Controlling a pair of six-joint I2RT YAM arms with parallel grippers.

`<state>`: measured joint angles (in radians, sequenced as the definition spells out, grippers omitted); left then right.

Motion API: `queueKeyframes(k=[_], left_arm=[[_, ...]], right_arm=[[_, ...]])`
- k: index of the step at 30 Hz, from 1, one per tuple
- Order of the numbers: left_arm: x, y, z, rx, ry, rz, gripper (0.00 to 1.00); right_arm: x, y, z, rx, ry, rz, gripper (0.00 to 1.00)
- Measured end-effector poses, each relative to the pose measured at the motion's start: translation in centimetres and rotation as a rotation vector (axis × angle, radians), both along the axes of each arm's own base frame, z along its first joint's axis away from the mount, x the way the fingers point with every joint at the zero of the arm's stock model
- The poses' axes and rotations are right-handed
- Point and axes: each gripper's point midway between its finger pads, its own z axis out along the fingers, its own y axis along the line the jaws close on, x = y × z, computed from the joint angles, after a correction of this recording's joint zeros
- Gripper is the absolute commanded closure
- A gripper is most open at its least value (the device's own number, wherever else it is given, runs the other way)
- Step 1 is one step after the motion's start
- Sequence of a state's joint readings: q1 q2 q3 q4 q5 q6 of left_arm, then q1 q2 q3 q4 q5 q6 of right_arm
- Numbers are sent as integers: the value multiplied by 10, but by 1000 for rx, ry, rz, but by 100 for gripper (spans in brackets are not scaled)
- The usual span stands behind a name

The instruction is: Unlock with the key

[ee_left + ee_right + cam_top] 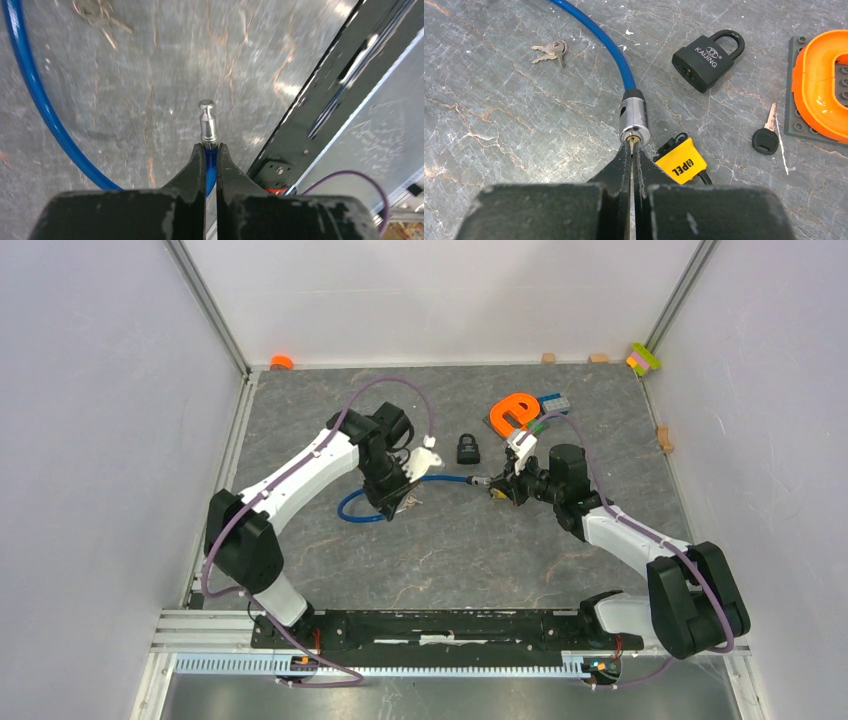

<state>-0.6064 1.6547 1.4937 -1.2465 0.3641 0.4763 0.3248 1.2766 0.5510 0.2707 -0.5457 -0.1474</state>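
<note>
Left fingers (pixel 210 150) are nearly closed, pinching the blue cable (pixel 30 90) just behind its metal pin (pixel 207 122), held above the surface (pixel 150 75). Right fingers (pixel 632 147) are pressed together on the key (pixel 631 143), only a brass sliver visible, at the keyhole of the lock cylinder (pixel 634 116). The yellow tag (pixel 680 161) lies just beside them. The black padlock (pixel 706 59) lies apart.
</note>
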Motion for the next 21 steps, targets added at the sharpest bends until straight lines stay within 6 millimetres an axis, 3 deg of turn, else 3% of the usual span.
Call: queueKeyframes(k=[4, 10, 13, 21], left_arm=[[-11, 32, -19, 110, -32, -39, 98], [-12, 63, -20, 196, -152, -89, 98], [-10, 79, -31, 261, -190, -109, 98], [-3, 117, -66, 434, -241, -163, 98]], right_arm=[[1, 1, 2, 4, -10, 1, 100], [12, 5, 13, 13, -37, 2, 100], [21, 12, 17, 16, -55, 10, 100], [25, 37, -8, -32, -26, 40, 100]])
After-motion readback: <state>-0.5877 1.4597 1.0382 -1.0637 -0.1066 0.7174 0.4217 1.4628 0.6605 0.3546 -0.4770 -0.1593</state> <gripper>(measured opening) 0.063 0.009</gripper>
